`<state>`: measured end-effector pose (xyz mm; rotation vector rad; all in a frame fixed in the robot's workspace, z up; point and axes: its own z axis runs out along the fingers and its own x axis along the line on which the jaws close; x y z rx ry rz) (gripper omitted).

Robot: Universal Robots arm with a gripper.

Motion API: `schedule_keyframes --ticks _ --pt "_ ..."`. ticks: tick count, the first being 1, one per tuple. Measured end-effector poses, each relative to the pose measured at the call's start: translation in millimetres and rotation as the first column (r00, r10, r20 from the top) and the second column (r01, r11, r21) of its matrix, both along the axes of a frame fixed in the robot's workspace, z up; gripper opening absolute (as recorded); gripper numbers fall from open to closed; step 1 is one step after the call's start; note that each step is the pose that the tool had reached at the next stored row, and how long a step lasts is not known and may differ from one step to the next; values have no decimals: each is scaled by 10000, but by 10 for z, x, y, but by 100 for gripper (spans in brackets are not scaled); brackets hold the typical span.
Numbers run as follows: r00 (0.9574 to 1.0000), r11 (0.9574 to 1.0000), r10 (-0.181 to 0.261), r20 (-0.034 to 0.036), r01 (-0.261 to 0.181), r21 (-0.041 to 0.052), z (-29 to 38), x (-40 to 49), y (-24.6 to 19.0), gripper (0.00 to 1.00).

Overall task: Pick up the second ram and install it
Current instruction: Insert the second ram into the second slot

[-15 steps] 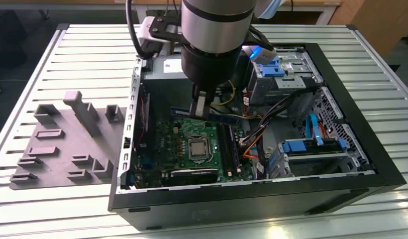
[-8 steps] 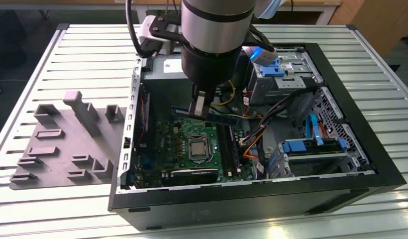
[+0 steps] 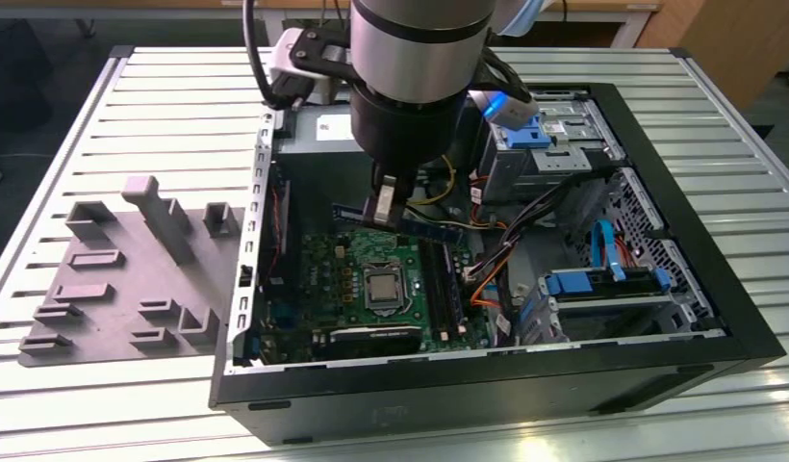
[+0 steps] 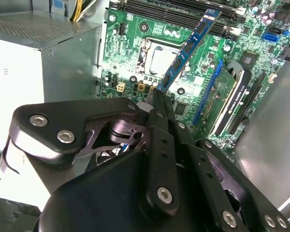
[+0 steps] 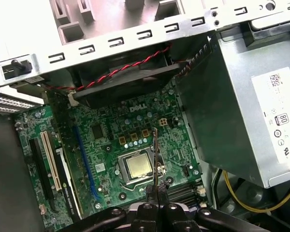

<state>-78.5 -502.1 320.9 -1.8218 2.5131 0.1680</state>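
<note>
The pincer (image 3: 386, 207) is clamped near the middle of the ram (image 3: 414, 224), and the stick juts out on both sides, toward the exterior view's left and right. The ram hangs inside the open case (image 3: 497, 385), above the far part of the green board (image 3: 369, 289), and appears clear of it. In the second wrist view the ram (image 4: 188, 48) reaches out from the pincer (image 4: 157, 94) at a slant toward the long black slots (image 4: 183, 14). In the first wrist view the ram (image 5: 155, 154) is seen on its edge, over the socket (image 5: 137, 166).

The grey tray (image 3: 113, 279) lies on the tabletop (image 3: 113, 404) at the exterior view's left, well apart from the pincer. So the picking seems done, and the step in hand is probably the carrying toward the slots (image 3: 436, 279), to the right of the socket.

The stick seems to lie across the slots and not along them. Seating it would therefore call for a turn, then an exact line-up over a free slot, then an even press.
</note>
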Motion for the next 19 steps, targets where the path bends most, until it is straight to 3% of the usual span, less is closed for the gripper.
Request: schedule_keyframes --ticks 19 --pt "9970 9970 -778 0 778 -1 -1 0 0 11"
